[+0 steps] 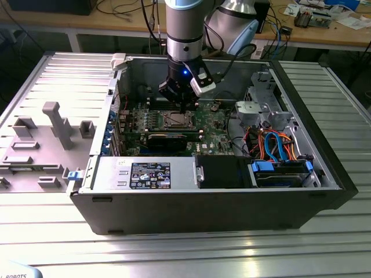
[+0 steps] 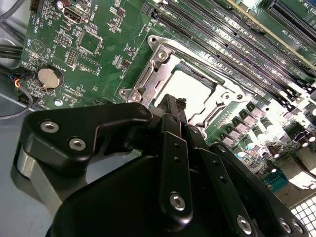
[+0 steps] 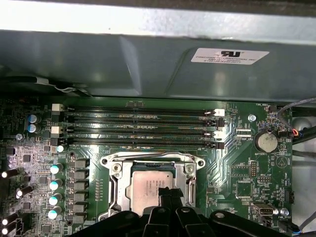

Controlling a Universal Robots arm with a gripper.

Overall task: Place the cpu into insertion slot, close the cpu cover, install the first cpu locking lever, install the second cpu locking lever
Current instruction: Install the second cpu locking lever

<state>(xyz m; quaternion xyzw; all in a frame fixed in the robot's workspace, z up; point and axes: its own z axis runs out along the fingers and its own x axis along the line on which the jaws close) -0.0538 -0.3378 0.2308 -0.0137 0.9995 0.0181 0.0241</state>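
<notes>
The gripper (image 3: 169, 193) hides the cpu's (image 3: 150, 185) near edge inside the insertion slot (image 3: 116, 174); its jaws look clenched, tips together, gripping nothing visible. Board lettering is partly readable.

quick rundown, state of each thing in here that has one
cpu: seated flat in the socket, metal top showing
insertion slot: filled by the cpu
cpu cover: down, framing the cpu
gripper: fingers together, tips just over the cpu's edge
computer case: lying on its side, side panel off, board exposed
memory slots: empty, no sticks in them
coin battery: sitting in its holder
</notes>
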